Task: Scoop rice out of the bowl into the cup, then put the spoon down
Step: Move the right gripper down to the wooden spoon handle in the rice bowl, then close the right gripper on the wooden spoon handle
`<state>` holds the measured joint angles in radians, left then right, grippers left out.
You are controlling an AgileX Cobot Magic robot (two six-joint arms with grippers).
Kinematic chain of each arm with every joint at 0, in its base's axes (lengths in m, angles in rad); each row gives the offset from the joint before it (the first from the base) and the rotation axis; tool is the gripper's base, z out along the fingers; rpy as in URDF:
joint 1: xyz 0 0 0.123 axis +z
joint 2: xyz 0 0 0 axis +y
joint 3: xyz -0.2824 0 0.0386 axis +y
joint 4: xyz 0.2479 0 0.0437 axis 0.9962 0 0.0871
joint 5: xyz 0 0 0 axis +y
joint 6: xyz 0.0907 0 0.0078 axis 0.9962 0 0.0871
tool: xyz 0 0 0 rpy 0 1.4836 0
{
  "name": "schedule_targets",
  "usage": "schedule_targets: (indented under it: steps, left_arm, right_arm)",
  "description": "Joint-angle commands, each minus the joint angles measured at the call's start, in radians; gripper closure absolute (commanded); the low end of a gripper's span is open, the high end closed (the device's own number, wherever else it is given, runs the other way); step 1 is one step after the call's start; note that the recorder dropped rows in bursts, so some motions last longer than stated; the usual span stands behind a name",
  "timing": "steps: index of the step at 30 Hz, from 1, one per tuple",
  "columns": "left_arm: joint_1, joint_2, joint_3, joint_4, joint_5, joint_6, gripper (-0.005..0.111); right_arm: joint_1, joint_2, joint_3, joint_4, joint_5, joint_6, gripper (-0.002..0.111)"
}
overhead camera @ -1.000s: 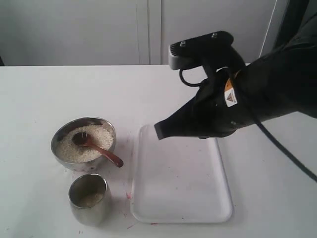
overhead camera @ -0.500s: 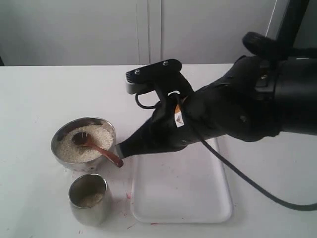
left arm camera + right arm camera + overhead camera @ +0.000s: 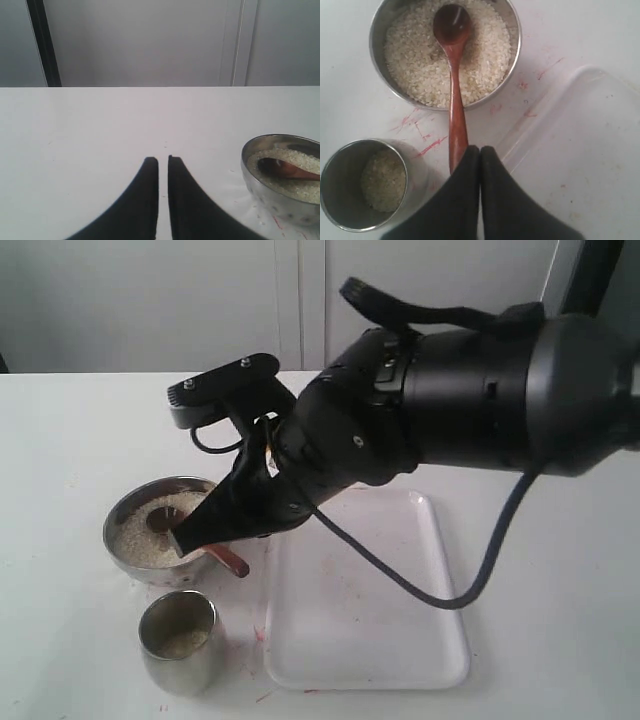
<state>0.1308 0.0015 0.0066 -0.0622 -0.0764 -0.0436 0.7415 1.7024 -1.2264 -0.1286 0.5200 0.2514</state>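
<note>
One R tool pressed together over spoon handle, ext view hides tips.

Reddish-brown spoon, off-white rice, shiny steel bowl, perhaps red-flecked white table.

One steel bowl of rice. One wooden spoon, resting in that bowl. One steel cup, with a little rice at its bottom. One white plastic tray. Two black tools: right tool and left tool. One white tabletop under all.
</note>
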Motion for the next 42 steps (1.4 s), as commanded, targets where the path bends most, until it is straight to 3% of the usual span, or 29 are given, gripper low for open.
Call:
schedule_targets:
  steps: [1,21,32,42]
  left_arm:
    - [-0.004,-0.001,-0.007,-0.005,-0.005,-0.005,0.092]
    - [-0.02,-0.001,-0.007,-0.005,-0.005,-0.005,0.092]
    - [-0.02,-0.001,-0.007,-0.005,-0.005,-0.005,0.092]
    - [-0.02,-0.001,-0.007,-0.005,-0.005,-0.005,0.092]
  right_arm:
    - [0.007,0.009,-0.011,0.001,0.01,-0.013,0.108]
    - [0.007,0.094,-0.078,0.0,-0.035,-0.052,0.108]
    - [0.007,0.089,-0.078,-0.002,0.096,-0.072,0.108]
    - [0.007,0.068,-0.078,0.002,0.106,-0.072,0.081]
